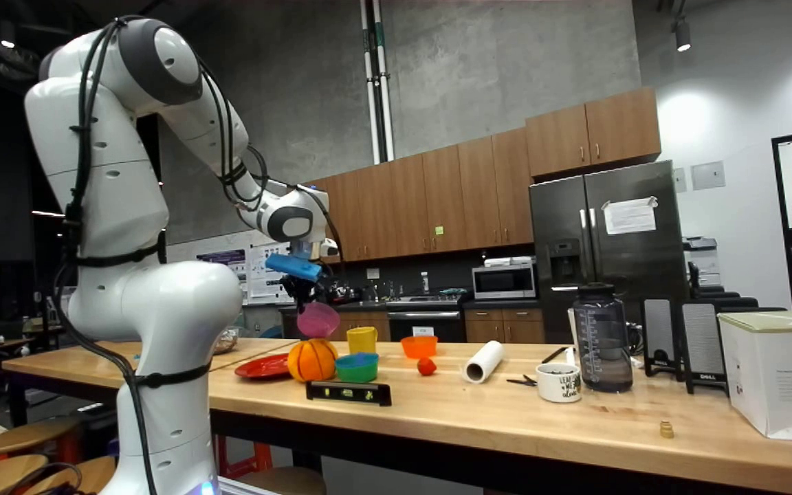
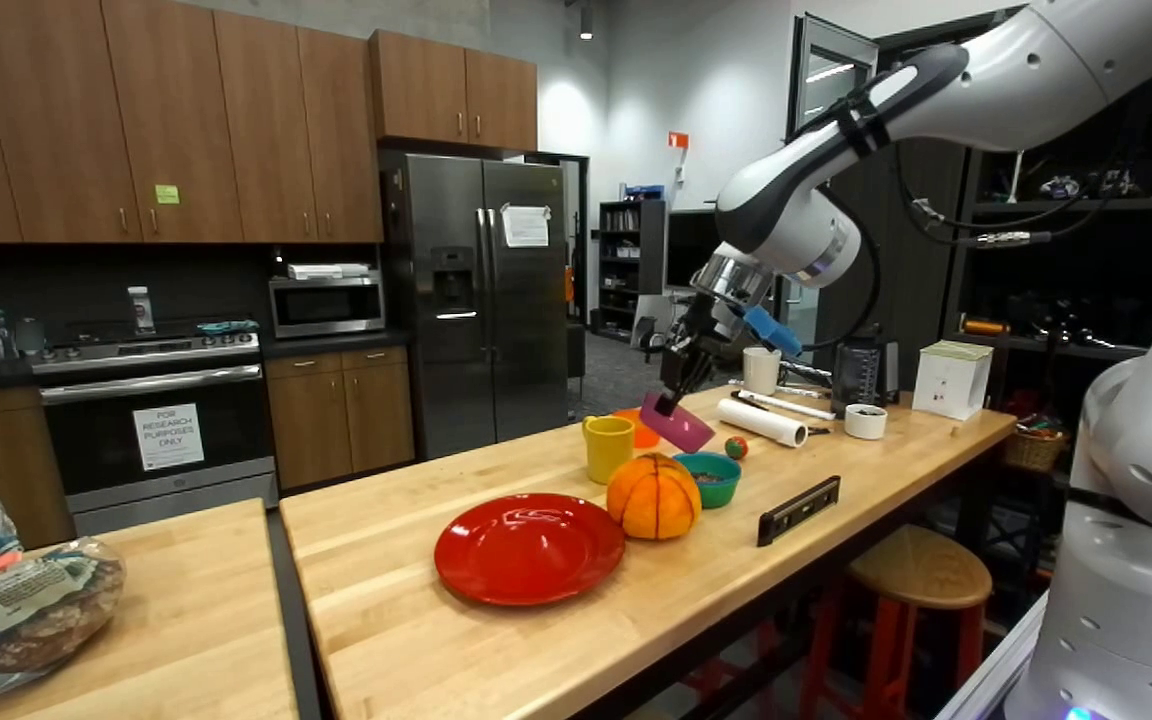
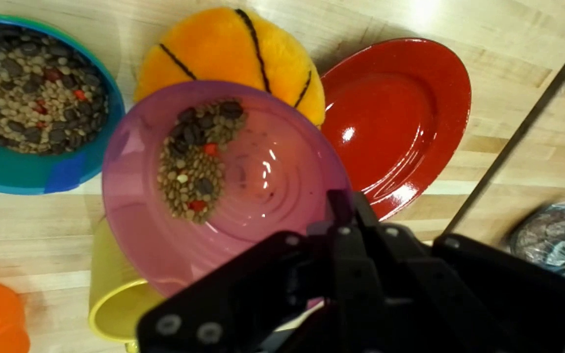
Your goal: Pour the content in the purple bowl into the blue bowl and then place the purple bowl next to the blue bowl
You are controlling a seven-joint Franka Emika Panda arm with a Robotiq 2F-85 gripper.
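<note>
This is a lab kitchen, with cupboards (image 2: 256, 130), a microwave (image 2: 328, 306), a fridge (image 2: 451, 380) and an oven (image 2: 96, 430) whose paper sign (image 2: 168, 436) reads "FOR RESEARCH PURPOSES ONLY".

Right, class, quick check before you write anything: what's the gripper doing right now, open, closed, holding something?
Gripper: closed, holding the purple bowl tilted, by its rim.

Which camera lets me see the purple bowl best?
The wrist view. It looks right into the purple bowl, so you see the seedy mix inside, though the tool covers a little of the bowl. In both exterior views the bowl looks small, tilted in the tool's grip, and the mix can't be made out.
</note>
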